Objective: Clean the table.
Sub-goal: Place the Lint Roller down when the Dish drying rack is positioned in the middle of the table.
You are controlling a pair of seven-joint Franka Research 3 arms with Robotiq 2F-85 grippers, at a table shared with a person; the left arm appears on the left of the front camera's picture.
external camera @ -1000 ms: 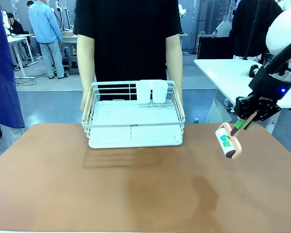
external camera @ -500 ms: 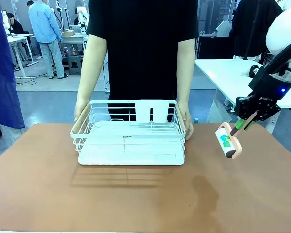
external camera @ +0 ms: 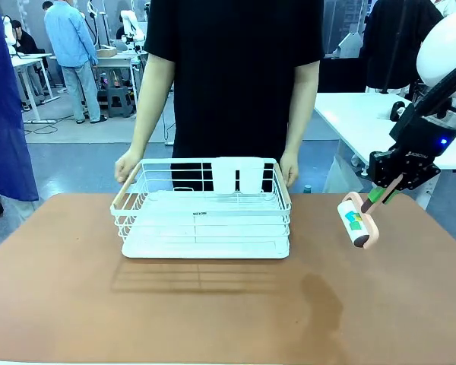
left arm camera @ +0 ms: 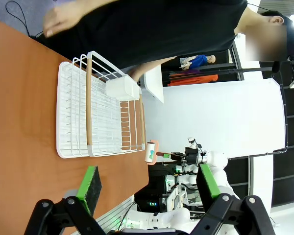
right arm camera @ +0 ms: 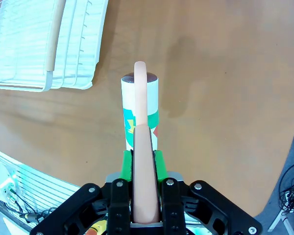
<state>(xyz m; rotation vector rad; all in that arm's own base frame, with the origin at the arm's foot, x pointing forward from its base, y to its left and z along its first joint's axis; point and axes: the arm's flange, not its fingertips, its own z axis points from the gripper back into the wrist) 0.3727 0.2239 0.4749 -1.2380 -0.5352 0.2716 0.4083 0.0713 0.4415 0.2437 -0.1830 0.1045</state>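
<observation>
Front view: the table (external camera: 76, 296) spans the foreground. The right gripper (external camera: 389, 188) hangs above its right edge, pinching the handle of a lint roller (external camera: 357, 221). A white wire rack (external camera: 205, 209) sits by the far edge, a white cup holder (external camera: 238, 174) on its back rail; the person's hands (external camera: 128, 165) hold its sides.

Left wrist view: the left gripper (left arm camera: 146, 187) is spread wide over the table.

Right wrist view: green pads (right arm camera: 127, 162) clamp the roller handle above the tabletop.
</observation>
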